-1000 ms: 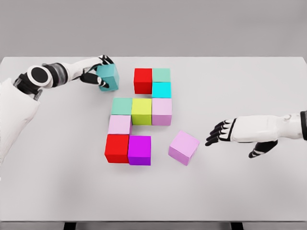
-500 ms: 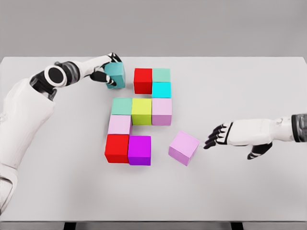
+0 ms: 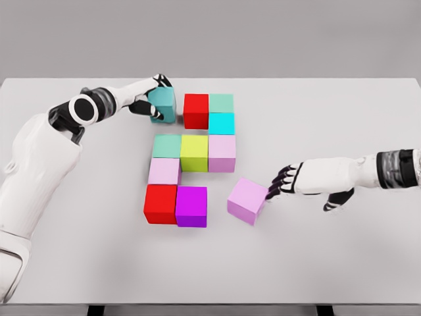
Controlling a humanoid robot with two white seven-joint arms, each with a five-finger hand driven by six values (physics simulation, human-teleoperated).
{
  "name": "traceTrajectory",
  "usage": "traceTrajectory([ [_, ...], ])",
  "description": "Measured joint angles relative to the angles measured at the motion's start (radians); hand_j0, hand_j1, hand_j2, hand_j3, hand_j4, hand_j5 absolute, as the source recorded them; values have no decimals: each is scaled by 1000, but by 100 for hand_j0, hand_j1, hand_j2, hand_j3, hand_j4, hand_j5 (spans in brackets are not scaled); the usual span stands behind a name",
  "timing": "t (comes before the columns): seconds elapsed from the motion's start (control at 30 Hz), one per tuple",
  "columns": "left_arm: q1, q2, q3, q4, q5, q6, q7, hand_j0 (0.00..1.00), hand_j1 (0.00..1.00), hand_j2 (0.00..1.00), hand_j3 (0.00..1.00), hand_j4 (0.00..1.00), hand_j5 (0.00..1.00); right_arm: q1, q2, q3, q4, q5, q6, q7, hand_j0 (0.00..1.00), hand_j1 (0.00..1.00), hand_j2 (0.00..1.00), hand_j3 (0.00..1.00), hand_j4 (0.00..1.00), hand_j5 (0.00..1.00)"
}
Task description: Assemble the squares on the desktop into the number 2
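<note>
I see matte, flat-coloured cubes on a smooth pale grey tabletop (image 3: pixel 342 263), most packed edge to edge in a stepped cluster. My left hand (image 3: pixel 146 100) is clenched around the teal cube (image 3: pixel 164 104), which sits just left of the upper red cube (image 3: pixel 196 110); its fingers hide part of the cube's left face. My right hand (image 3: pixel 284 182), fingers loosely spread, touches the right edge of the loose, skewed lilac cube (image 3: pixel 247 200), holding nothing.

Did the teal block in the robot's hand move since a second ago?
Yes. The teal block, held by the left hand, went right, closer to the top red block, now nearly touching it.
</note>
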Motion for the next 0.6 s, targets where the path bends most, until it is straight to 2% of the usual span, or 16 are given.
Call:
traceTrajectory([
  [0.13,2,1,4,-5,-3,2,0,22,22,22,22,22,22,-23,36,2,27,1,9,0,100,100,100,100,100,100],
  [0.17,2,1,5,-6,-4,2,0,30,30,30,30,30,30,-25,46,3,38,1,15,0,100,100,100,100,100,100],
  [0.23,2,1,6,-6,-4,2,1,72,72,72,72,72,72,-38,65,8,60,2,23,0,100,100,100,100,100,100],
  [0.27,2,2,6,-6,-4,2,1,88,88,88,88,88,88,-49,77,12,77,3,26,0,100,100,100,100,100,100],
  [0.37,2,4,7,-6,-4,2,1,96,96,96,96,96,96,-64,108,33,125,5,29,0,100,100,100,100,100,100],
  [0.5,2,4,7,-6,-4,2,2,97,97,97,97,97,97,-64,118,37,161,0,25,0,100,100,100,100,100,100],
  [0.6,2,4,8,-4,-4,2,2,97,97,97,97,97,97,-64,112,-11,220,-104,27,0,100,100,100,100,100,100],
])
